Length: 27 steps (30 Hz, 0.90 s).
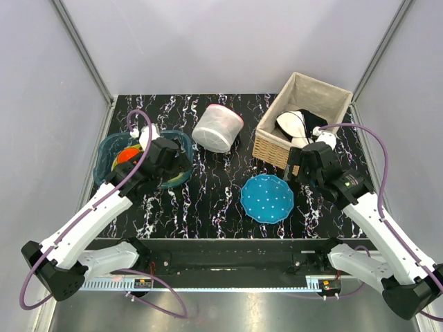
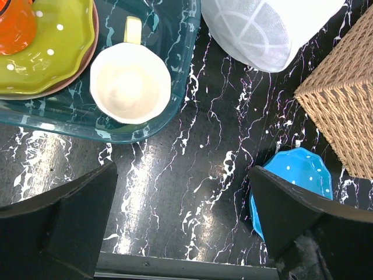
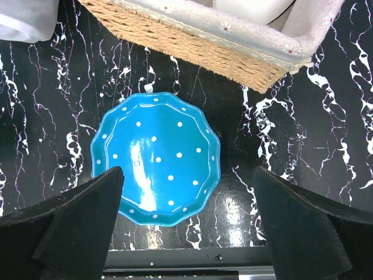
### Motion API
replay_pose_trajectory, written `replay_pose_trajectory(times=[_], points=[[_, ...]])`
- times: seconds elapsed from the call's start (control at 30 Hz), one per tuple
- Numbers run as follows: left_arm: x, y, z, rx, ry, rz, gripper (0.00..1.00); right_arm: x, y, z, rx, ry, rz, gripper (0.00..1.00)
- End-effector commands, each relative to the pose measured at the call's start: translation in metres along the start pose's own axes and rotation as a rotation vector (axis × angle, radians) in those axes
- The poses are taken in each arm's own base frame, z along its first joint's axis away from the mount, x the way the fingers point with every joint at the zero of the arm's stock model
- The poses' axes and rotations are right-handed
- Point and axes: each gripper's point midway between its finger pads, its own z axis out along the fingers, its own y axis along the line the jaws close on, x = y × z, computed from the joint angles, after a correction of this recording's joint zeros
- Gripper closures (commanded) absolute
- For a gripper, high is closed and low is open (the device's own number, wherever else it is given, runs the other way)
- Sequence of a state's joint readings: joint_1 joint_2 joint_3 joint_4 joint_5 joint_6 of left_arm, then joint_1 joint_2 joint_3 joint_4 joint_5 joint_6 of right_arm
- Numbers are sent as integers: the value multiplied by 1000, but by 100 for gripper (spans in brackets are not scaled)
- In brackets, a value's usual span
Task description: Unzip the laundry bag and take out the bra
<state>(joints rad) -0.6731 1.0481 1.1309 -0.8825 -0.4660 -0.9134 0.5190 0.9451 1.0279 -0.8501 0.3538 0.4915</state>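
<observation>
Top external, laundry bag (image 1: 217, 128) between teal tub (image 1: 102, 153), wicker basket (image 1: 271, 149)

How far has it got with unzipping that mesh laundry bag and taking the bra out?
It looks done: the laundry bag sits alone on the table, and the bra lies in the wicker basket. Nothing is in hand: the left pincer and right pincer are both open, empty and away from the bag. Nothing is left: the bra is already out of the bag.
</observation>
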Motion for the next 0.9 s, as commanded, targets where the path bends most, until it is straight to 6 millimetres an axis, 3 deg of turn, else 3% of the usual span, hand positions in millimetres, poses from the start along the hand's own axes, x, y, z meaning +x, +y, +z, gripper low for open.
replay_pose_trajectory(times=[0.0, 0.17, 0.2, 0.23, 0.27, 0.3, 0.33, 0.37, 0.47, 0.5, 0.53, 0.57, 0.6, 0.63, 0.67, 0.73, 0.77, 0.87], points=[[-19, -3, -7, 9, -76, -28, 1, -9, 5, -9, -53, -55, 16, 0], [-44, -27, -12, 110, -171, -128, 1, -4, 8, -12, -76, -31, 18, 0], [-49, -34, 2, 126, -138, -107, 1, -3, 9, -13, -83, -25, 19, 0], [-33, -57, 3, 231, 5, -87, 1, -3, 10, -14, -89, -22, 21, 0], [-57, -76, -6, 267, 1, -93, 1, -2, 11, -15, -95, -18, 18, 0], [-58, -80, 1, 233, 26, -47, 1, -3, 12, -17, -105, -19, 21, 0], [-49, -68, 24, 99, 64, -4, 1, -3, 12, -18, -108, -22, 21, 0], [-67, -80, 23, 102, 29, -14, 1, -2, 12, -18, -112, -20, 21, 0], [-77, -90, 56, 50, 15, 39, 1, -2, 13, -23, -126, -24, 40, 0], [-94, -102, 54, 73, -14, 50, 1, -1, 14, -24, -135, -20, 44, 0], [-94, -104, 63, 53, 8, 68, 1, 0, 14, -25, -142, -19, 49, 0], [-87, -104, 88, 17, 49, 89, 1, 2, 15, -26, -150, -19, 57, 0], [-104, -120, 88, 44, 24, 96, 1, 3, 16, -26, -157, -17, 60, 0], [-100, -117, 95, 11, 54, 116, 1, 4, 16, -27, -160, -18, 64, 0], [-91, -119, 118, -27, 88, 138, 1, 5, 17, -27, -166, -15, 67, 0], [-100, -129, 120, -16, 85, 148, 1, 6, 21, -28, -188, -5, 63, 0], [-93, -132, 132, -22, 104, 159, 1, 7, 22, -28, -193, 1, 60, 0], [-104, -138, 143, -23, 67, 166, 1, 7, 26, -29, -211, 10, 56, 0]])
